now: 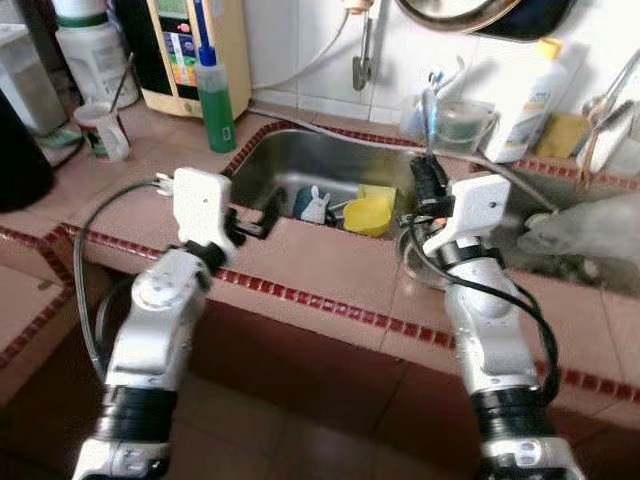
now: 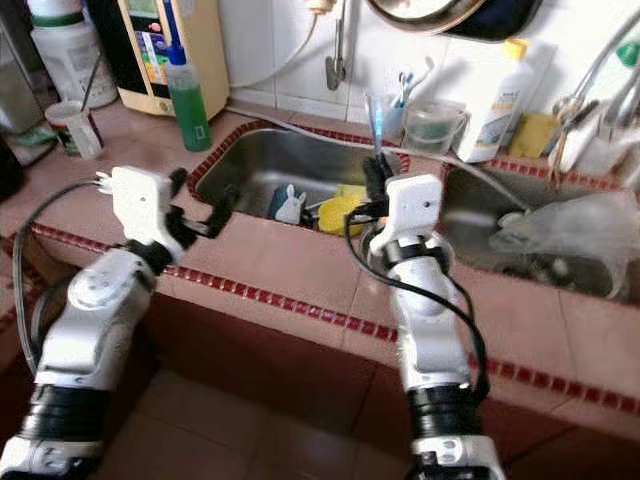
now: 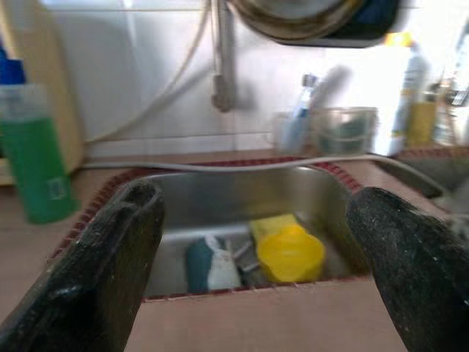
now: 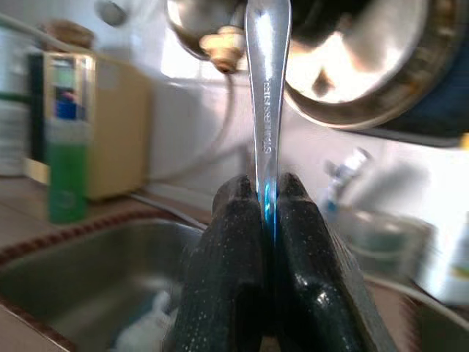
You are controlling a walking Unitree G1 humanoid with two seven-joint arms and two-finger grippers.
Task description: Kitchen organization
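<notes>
My right gripper (image 4: 267, 192) is shut on the handle of a metal utensil (image 4: 267, 88), which stands upright above its fingers. It hovers over the tiled divider at the right edge of the steel sink (image 1: 300, 150). My left gripper (image 1: 255, 222) is open and holds nothing, well above the counter at the sink's front left rim. Down in the sink lie a yellow cup (image 3: 291, 253), a yellow sponge behind it and a small blue and white item (image 3: 209, 265).
A green soap bottle (image 1: 214, 105) stands left of the sink, with a cup (image 1: 103, 130) holding a spoon farther left. Behind the sink are a clear container (image 1: 455, 122) and a white bottle (image 1: 528, 105). A crumpled plastic bag (image 1: 585, 225) lies in the right basin.
</notes>
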